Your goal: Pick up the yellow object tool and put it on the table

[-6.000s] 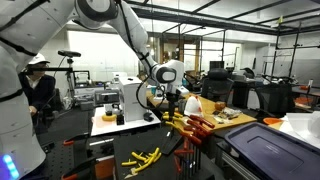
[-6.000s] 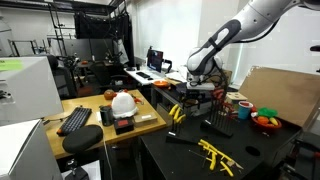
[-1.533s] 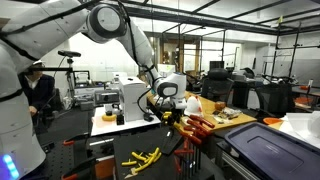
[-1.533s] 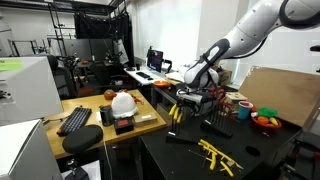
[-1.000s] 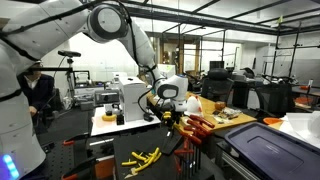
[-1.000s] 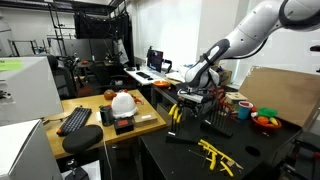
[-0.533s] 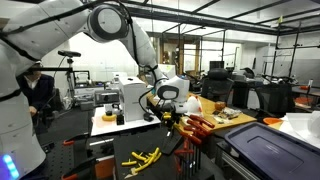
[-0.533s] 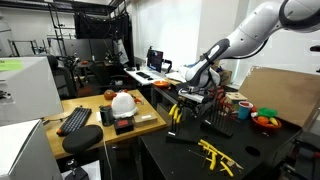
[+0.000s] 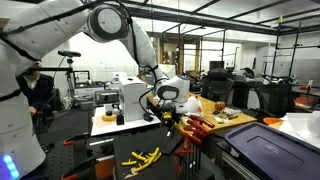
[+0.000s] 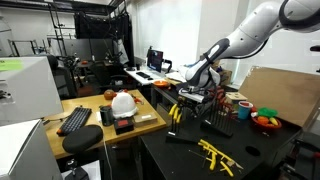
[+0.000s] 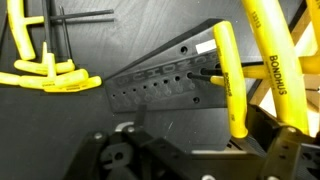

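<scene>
A black tool stand (image 11: 165, 75) holds yellow T-handle hex keys. One yellow handle (image 11: 229, 75) runs down to its end between my fingers, nearer the right finger (image 11: 287, 150). My gripper (image 11: 195, 150) is open, with its fingers wide on either side of that handle and no visible clamping. A larger yellow handle marked BONDHUS (image 11: 272, 55) lies to the right. In both exterior views the gripper (image 9: 170, 110) (image 10: 194, 97) hangs low over the stand (image 9: 180, 123) (image 10: 180, 110) at the black table's end.
More yellow hex keys lie loose on the black table (image 9: 141, 157) (image 10: 216, 153) (image 11: 45, 70). A white hard hat (image 10: 122, 102) and a keyboard (image 10: 74, 120) sit on a wooden desk. A cardboard box (image 10: 275, 95) and a bowl (image 10: 266, 119) stand beyond the stand.
Since six seconds ago the arm has come down and the gripper has dropped lower over the tool stand. Over the last second it has stayed still.
</scene>
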You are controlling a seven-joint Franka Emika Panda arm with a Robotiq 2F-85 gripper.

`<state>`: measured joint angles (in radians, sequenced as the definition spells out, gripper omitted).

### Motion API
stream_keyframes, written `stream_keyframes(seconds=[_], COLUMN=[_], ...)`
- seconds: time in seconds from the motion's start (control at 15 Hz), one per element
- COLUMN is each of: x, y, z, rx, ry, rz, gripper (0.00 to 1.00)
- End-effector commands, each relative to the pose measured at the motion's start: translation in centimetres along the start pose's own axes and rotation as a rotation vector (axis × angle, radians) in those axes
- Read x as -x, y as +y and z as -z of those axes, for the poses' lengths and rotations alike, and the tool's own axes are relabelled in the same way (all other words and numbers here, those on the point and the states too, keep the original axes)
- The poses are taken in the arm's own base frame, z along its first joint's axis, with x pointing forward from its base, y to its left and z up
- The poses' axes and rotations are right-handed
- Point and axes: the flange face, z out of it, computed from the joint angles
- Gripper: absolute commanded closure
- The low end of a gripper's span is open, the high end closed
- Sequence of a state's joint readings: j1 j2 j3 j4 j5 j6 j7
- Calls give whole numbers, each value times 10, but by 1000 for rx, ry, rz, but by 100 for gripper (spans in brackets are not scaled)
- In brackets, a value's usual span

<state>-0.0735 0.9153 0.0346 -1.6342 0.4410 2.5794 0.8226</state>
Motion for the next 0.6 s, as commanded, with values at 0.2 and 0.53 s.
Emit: stream_keyframes(seconds=[0.2,0.53], x=[-6,-9], y=[-6,1], z=[4,-4], rx=[-70,-43], ry=[-43,-65], rz=[-2,23], gripper=[0,0])
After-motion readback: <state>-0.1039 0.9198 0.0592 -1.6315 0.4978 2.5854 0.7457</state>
